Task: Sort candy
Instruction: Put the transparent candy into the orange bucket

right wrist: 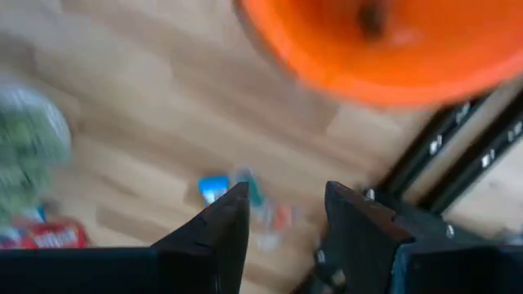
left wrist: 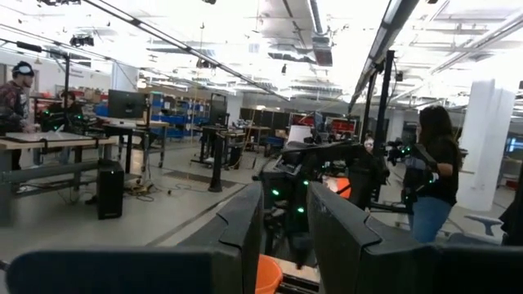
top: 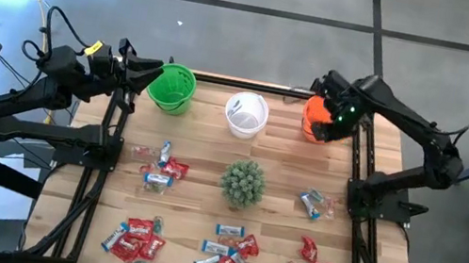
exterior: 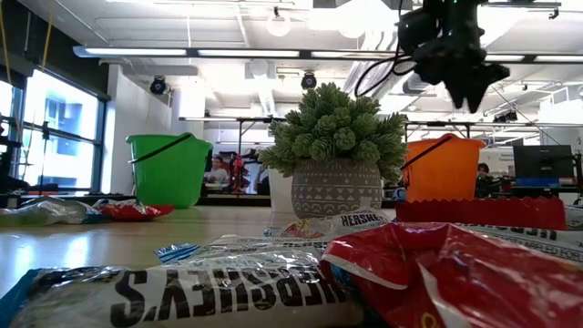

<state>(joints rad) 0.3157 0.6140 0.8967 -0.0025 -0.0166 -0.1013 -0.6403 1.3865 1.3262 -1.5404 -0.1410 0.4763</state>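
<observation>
High view: your table (top: 198, 178) carries candy (top: 227, 253) scattered across its near half. Right gripper (top: 329, 115), jaws parted and empty, hangs over the orange cup (top: 314, 118) at far right. Left gripper (top: 151, 72) waits beside the green cup (top: 172, 89); grip unclear.

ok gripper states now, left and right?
Left gripper: open, empty, raised near the green cup.
Right gripper: open, empty, above the orange cup.
</observation>
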